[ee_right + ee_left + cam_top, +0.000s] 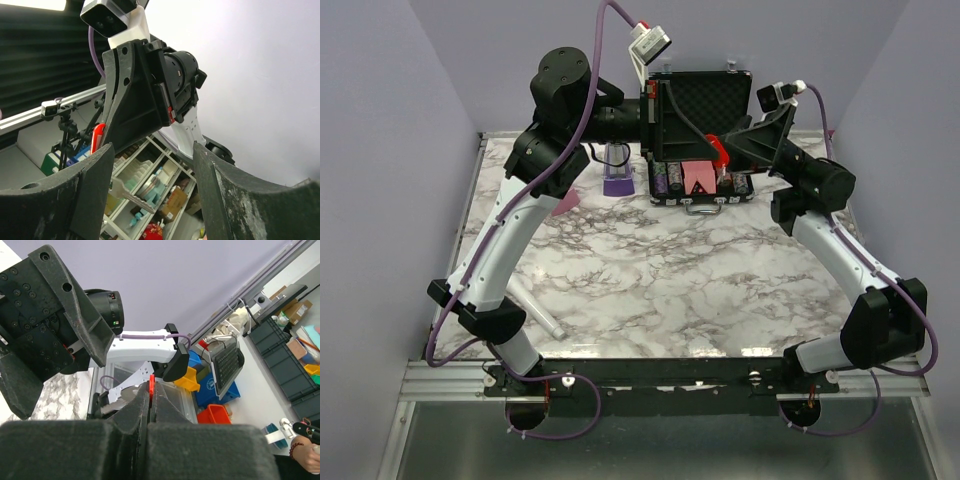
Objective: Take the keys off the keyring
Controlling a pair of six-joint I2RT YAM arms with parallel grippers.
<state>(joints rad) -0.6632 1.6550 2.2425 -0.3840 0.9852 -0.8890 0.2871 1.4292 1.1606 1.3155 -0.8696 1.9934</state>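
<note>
1. Far left: a white tube (540, 311) lies on the marbled counter (650, 290) near the left arm; a purple stand (617, 172) sits farther back.
2. Left of centre: the left hand (151, 396), fingers pressed together, is clamped on the keyring (151, 383); the keyring is a bright red oblong tag, seen from the left wrist as a thin edge-on sliver poking out between the black pads; it is held in the air above the open black case (705, 95) at the counter's far edge.
3. Centre: one silvery-grey key (132, 198), flat, with a toothed blade, shows just beside the red tag; it lies in the gap between the right hand's fingers, nearer one of them.
4. Right: the right hand (152, 150) faces the left with its fingers apart on either side of the key; whether either finger touches the key cannot be told.
</note>
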